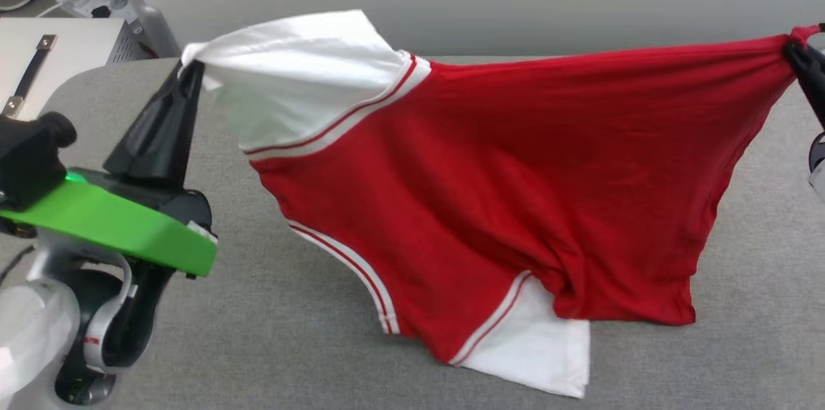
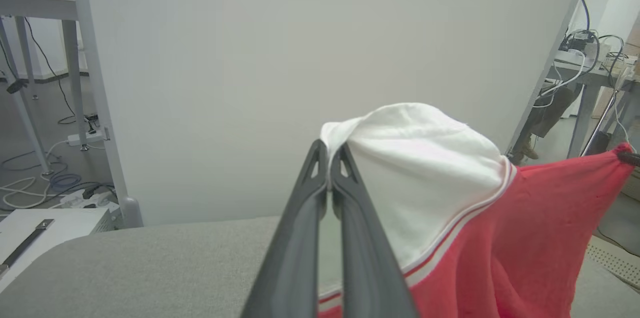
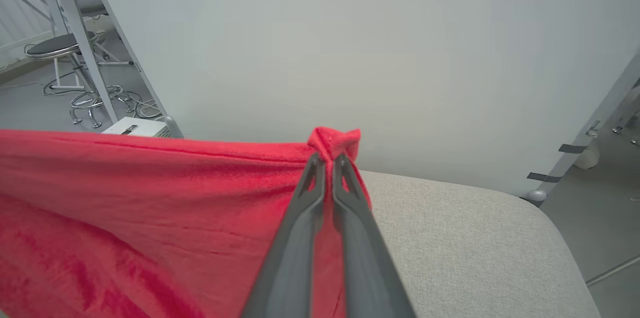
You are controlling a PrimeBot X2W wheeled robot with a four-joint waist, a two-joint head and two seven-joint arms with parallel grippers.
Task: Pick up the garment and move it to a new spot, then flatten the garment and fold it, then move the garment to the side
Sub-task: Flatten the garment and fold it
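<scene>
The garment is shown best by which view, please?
The head view: the garment shows nearly whole, spread wide. The left wrist view catches one white sleeve; the right wrist view, a pinched red edge.

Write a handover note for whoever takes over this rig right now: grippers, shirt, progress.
The left gripper is shut on the garment at its upper white sleeve.
The right gripper is shut on a bunched red corner.
The garment hangs stretched between both, with its lower white sleeve resting on the grey table.
Done: the garment is picked up.
Left: lay it at the new spot, flatten it, fold it and move it aside.
</scene>
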